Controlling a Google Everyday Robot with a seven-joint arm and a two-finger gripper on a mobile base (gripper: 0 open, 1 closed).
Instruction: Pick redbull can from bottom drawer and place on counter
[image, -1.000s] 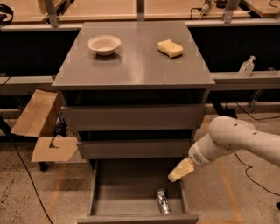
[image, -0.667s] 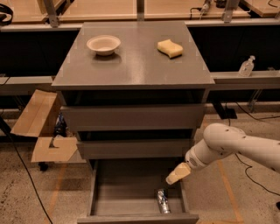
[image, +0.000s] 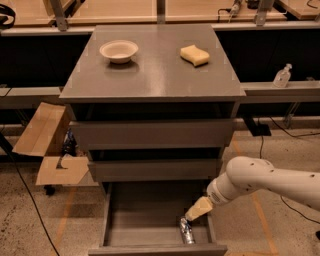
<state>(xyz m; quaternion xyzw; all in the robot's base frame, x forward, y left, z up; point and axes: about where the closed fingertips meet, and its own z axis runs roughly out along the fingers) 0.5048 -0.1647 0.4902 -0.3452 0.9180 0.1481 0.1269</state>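
Note:
The redbull can lies on its side at the front right of the open bottom drawer. My gripper hangs on the white arm that comes in from the right. It is inside the drawer's right part, just above and a little behind the can. The counter is the grey top of the cabinet, above the two shut wider drawers.
A white bowl and a yellow sponge sit on the counter. A clear bottle stands on the ledge at right. An open cardboard box is on the floor at left. Cables run along the floor on the right.
My gripper has moved left and down, from beside the drawer's right edge to just above the can. The can has not moved.

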